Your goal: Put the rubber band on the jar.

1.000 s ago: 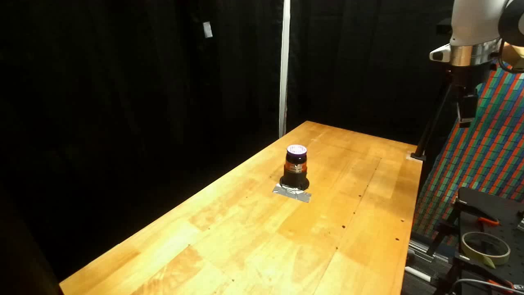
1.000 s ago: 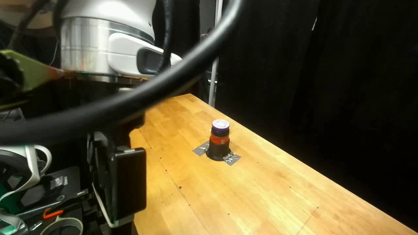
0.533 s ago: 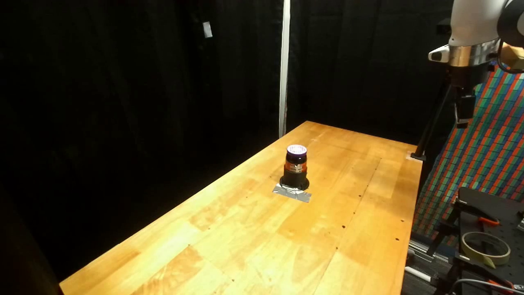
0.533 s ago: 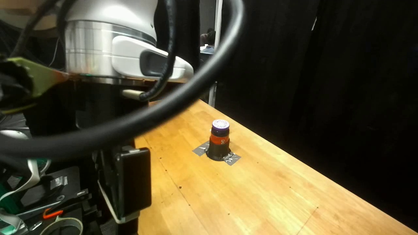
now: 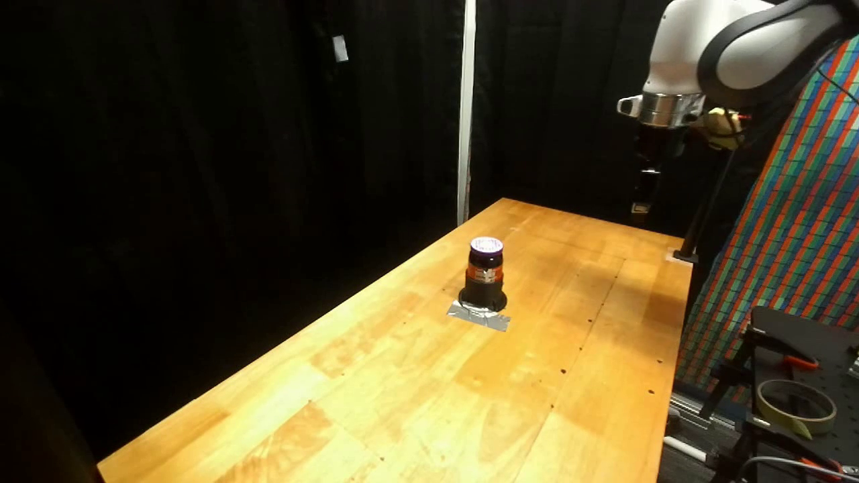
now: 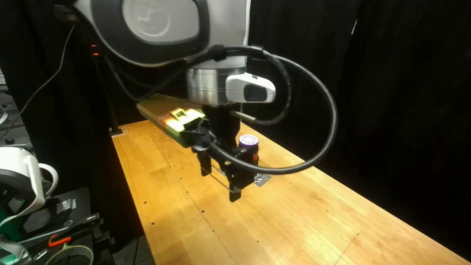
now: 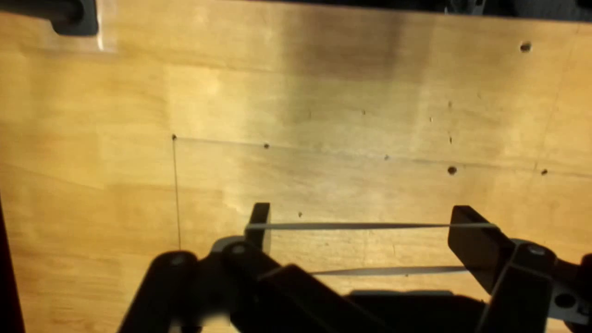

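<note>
The jar [image 5: 484, 268] stands upright with a white and purple lid and an orange band, its base in a black holder [image 5: 482, 293] taped to the table. In an exterior view the jar lid [image 6: 248, 140] shows, but the gripper and wrist hide much of the jar. My gripper [image 6: 220, 186] is open, pointing down above the table, apart from the jar; it also shows in an exterior view [image 5: 641, 208]. In the wrist view a pale rubber band [image 7: 360, 226] is stretched around both spread fingers of the gripper [image 7: 358, 212]. The jar is out of the wrist view.
The wooden table [image 5: 402, 376] has small holes and grey tape strips [image 5: 490, 320] at the holder. A black stand foot [image 7: 76, 18] sits at a table corner. A side cart with a tape roll [image 5: 796, 406] stands beside the table. A cable [image 6: 327, 121] loops out from the wrist.
The arm has swung over the table, leftward in an exterior view and away from the camera in an exterior view. The jar and holder have not moved.
</note>
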Controlling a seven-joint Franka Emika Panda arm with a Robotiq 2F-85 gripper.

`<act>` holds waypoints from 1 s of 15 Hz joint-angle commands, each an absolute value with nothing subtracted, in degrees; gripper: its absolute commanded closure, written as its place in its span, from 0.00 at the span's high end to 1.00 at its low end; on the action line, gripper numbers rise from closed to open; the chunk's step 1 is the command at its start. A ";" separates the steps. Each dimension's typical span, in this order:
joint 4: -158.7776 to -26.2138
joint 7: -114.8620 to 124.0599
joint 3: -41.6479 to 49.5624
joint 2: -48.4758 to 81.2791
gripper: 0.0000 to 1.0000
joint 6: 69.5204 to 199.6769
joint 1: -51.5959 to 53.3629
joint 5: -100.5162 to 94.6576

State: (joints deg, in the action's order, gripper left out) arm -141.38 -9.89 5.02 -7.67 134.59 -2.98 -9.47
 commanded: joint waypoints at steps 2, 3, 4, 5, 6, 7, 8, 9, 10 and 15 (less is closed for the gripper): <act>-124.40 -14.10 3.49 9.56 1.00 136.18 -1.79 -0.55; -120.82 -15.45 2.70 12.63 1.00 135.91 -2.01 1.35; -117.41 -16.46 1.70 15.51 1.00 135.65 -2.25 2.93; -113.95 -17.31 0.78 18.31 1.00 135.29 -2.54 3.93; -110.46 -17.75 -0.16 20.96 1.00 135.07 -2.60 4.42; -106.98 -17.97 -1.02 23.62 1.00 134.76 -2.76 4.82; -103.62 -17.91 -1.89 26.22 1.00 134.54 -2.62 4.88; -100.31 -17.88 -2.64 28.39 1.00 134.00 -2.63 4.87; -97.05 -17.12 -3.17 30.70 1.00 133.64 -2.38 4.53; -85.67 -15.94 -5.40 38.19 1.00 129.42 -1.98 4.38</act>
State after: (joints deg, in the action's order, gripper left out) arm -93.93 -16.17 -4.18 33.60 133.96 -1.85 3.55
